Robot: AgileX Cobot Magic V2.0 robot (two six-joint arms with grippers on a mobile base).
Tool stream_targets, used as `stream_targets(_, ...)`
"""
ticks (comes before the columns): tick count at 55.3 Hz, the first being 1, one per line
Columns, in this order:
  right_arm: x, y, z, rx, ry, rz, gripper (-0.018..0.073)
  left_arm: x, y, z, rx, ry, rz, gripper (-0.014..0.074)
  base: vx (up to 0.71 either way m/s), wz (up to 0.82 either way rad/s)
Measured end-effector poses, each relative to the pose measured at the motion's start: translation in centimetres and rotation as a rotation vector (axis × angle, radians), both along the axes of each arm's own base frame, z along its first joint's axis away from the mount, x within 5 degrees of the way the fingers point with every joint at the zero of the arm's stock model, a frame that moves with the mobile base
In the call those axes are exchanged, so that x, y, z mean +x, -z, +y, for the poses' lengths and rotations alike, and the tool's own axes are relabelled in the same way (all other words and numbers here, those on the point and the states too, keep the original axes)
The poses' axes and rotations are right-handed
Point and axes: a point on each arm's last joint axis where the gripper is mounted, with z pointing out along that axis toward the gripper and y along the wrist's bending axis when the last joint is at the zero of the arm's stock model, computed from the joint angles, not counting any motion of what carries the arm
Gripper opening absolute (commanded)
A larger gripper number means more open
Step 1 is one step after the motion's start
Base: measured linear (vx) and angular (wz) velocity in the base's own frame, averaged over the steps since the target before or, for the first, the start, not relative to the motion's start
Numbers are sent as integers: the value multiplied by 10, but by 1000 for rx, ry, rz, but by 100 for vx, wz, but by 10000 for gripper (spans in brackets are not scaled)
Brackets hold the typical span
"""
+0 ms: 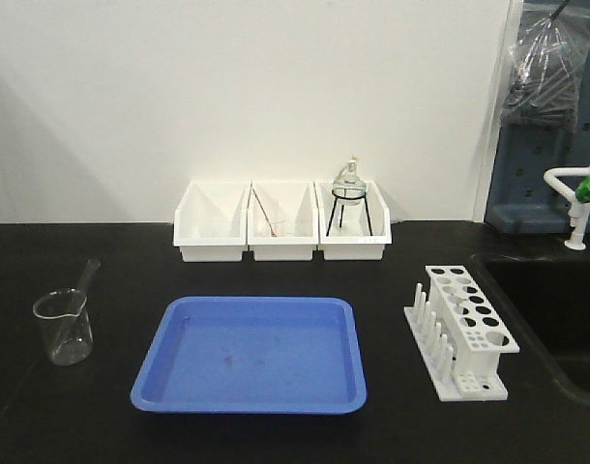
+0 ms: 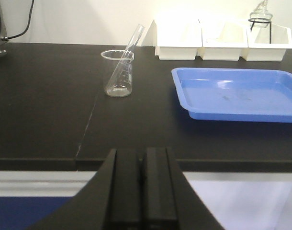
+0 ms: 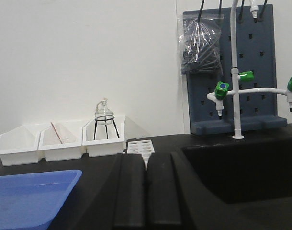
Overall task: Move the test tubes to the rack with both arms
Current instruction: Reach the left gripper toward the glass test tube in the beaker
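Closest to the lens, the left gripper (image 2: 142, 189) shows its two black fingers pressed together with nothing between them. The right gripper (image 3: 146, 191) looks the same, closed and empty. Both hang at the near edge of the bench, so I judge that no transfer has begun. One test tube (image 1: 86, 282) leans in a glass beaker (image 1: 61, 333) at the left side of the black bench. Its open end rises above the rim, which leaves the left arm a free part to pinch. The white rack (image 1: 466, 329) stands well apart on the right, just beside the sink (image 1: 556, 319), and its holes seem empty. That is the right arm's side, so a hand-over is probably needed. Between beaker and rack lies a blue tray (image 1: 251, 353), and three white bins (image 1: 280, 227) stand against the wall.
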Motion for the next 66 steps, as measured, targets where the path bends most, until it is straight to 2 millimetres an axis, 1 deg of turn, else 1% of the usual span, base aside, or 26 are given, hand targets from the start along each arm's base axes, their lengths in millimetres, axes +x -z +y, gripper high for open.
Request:
stream_targets(23,0,0,0,0,0,0,10,0,0,0,0,0,0,-7,16,2)
stream_targets(66,0,0,0,0,0,1,10,0,0,0,0,0,0,-7,3,0)
